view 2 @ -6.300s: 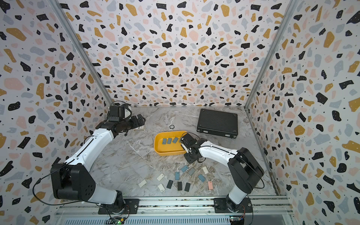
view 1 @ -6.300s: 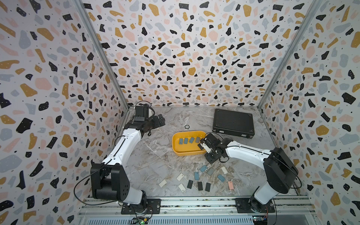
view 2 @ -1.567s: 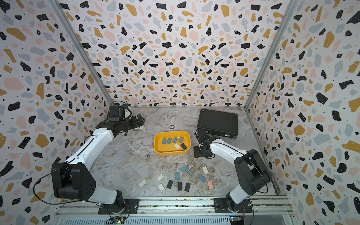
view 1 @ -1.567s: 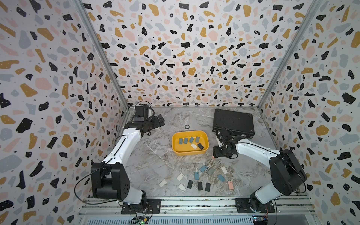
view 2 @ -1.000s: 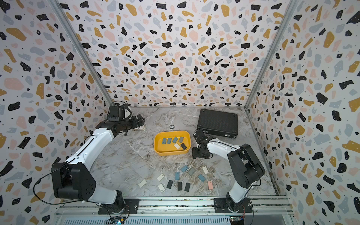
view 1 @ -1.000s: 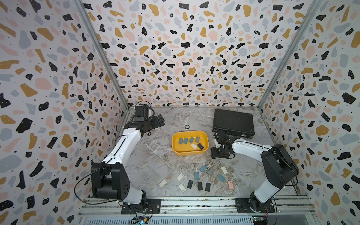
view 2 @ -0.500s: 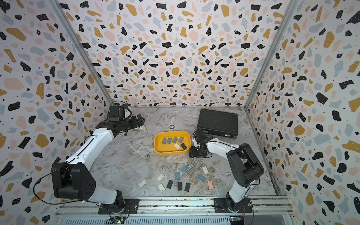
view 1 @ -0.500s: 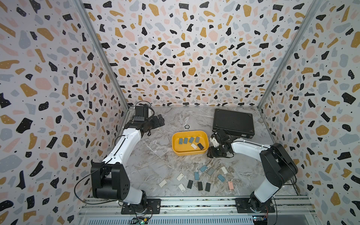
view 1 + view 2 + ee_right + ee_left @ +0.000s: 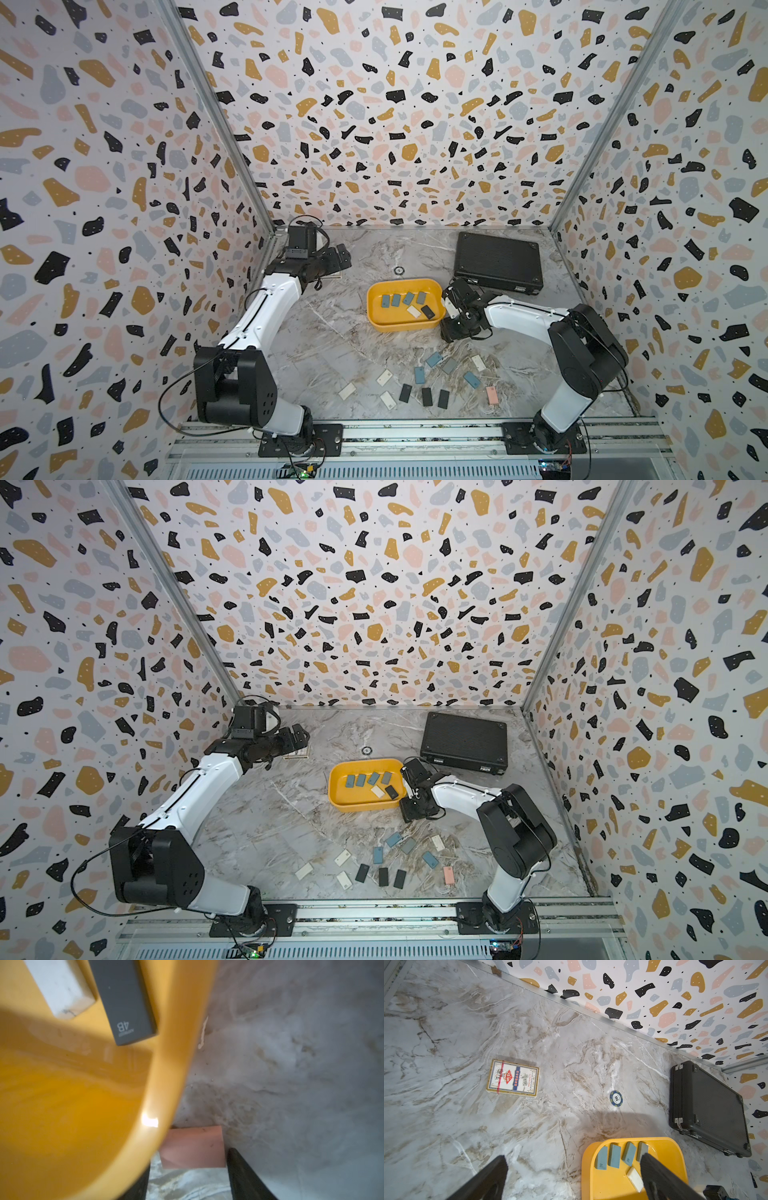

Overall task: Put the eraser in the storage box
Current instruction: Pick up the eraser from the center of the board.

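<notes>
Right claw [image 9: 188, 1176] half open, straddling pink eraser [image 9: 193, 1147] flat on desk [image 9: 291, 1064] just beside storage box [image 9: 170, 1064], not yet gripped; it should close squarely, then lift clear of rim; left claw [image 9: 573, 1158] wide open, empty.

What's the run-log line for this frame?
right gripper: straddling pink eraser beside storage box, grip unconfirmed | left gripper: open | contents: six erasers

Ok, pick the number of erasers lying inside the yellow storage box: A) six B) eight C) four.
A: in a top view the storage box holds four blue-grey erasers, a white eraser and a black eraser.
</notes>
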`<action>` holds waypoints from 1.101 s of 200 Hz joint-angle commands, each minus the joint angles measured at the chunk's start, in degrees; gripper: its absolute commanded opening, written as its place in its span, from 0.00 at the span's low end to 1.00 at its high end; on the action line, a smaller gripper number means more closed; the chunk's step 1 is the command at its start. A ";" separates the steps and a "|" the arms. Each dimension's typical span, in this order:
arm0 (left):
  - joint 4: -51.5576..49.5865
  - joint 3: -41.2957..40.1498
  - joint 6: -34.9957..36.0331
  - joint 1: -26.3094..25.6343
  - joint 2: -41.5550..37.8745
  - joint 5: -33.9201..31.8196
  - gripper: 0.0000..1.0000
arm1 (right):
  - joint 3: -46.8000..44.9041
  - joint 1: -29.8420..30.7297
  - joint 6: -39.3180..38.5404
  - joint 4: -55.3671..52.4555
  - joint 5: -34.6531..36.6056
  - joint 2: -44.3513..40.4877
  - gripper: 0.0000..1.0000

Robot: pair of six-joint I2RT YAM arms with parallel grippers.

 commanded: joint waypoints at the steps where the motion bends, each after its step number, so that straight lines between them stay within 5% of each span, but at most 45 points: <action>1: 2.08 -0.01 0.35 0.43 -1.16 0.59 0.99 | -0.93 1.09 -1.41 -3.84 -0.06 -1.42 0.61; 86: 2.25 -0.15 0.26 0.43 -1.56 0.94 0.99 | -0.64 2.95 -3.88 -8.84 -0.85 -5.05 0.60; 114: 2.25 -0.19 0.19 0.44 -1.57 1.12 1.00 | -0.18 2.95 -5.62 -10.36 4.72 -5.96 0.61; 220: 2.25 -0.31 0.26 0.38 -2.29 1.38 1.00 | 6.24 2.62 -13.11 -7.29 5.49 3.42 0.62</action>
